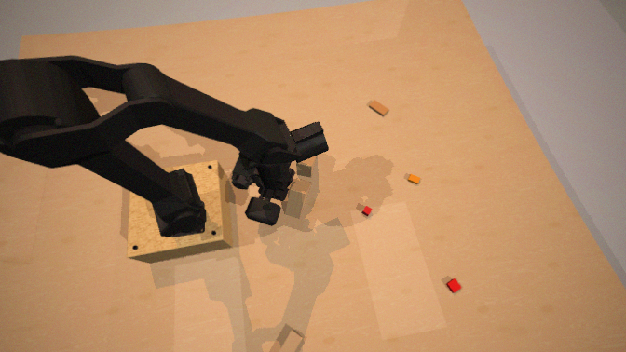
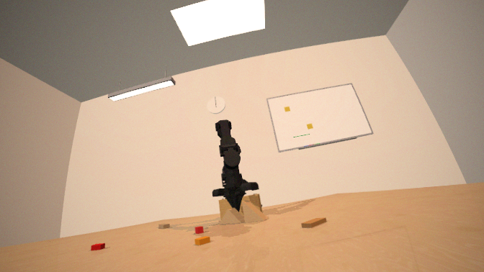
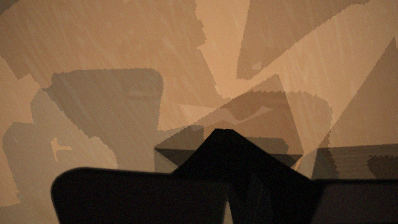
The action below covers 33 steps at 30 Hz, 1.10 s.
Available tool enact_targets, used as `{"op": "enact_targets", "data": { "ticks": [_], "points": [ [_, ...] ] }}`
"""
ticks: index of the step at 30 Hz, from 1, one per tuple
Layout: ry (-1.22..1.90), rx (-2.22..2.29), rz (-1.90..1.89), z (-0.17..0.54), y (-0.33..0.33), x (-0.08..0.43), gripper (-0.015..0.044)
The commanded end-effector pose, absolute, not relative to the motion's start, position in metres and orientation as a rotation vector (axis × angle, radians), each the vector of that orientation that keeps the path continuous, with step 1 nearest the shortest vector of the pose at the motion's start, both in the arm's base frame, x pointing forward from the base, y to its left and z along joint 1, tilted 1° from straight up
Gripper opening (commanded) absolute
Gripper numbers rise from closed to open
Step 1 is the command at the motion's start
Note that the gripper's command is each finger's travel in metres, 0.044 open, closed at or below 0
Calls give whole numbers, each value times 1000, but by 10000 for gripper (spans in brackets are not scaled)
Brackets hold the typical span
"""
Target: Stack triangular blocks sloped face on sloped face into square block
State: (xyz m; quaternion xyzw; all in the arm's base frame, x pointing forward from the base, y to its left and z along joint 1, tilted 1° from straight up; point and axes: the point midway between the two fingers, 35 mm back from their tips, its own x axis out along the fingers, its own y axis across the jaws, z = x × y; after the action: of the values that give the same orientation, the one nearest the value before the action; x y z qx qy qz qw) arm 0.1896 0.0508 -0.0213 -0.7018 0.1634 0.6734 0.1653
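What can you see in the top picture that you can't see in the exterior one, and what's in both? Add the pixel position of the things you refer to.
Only the top view shows the black bolt holes on the square speckled wooden base plate point(image 1: 140, 233).

Only the exterior view shows a round white wall clock point(image 2: 220, 106) and a framed whiteboard point(image 2: 324, 119) with yellow squares.

Both show the black robot arm point(image 1: 205, 109) point(image 2: 231, 158), two tan triangular blocks, two small red blocks and a small orange block point(image 1: 414, 179) point(image 2: 202, 240).
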Motion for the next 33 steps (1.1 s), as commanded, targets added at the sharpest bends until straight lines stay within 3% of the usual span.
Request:
{"op": "enact_targets", "data": {
  "ticks": [1,33],
  "points": [
    [462,-1992,1928,-29,50,186,0],
    [464,-1997,1924,-28,25,238,0]
  ]
}}
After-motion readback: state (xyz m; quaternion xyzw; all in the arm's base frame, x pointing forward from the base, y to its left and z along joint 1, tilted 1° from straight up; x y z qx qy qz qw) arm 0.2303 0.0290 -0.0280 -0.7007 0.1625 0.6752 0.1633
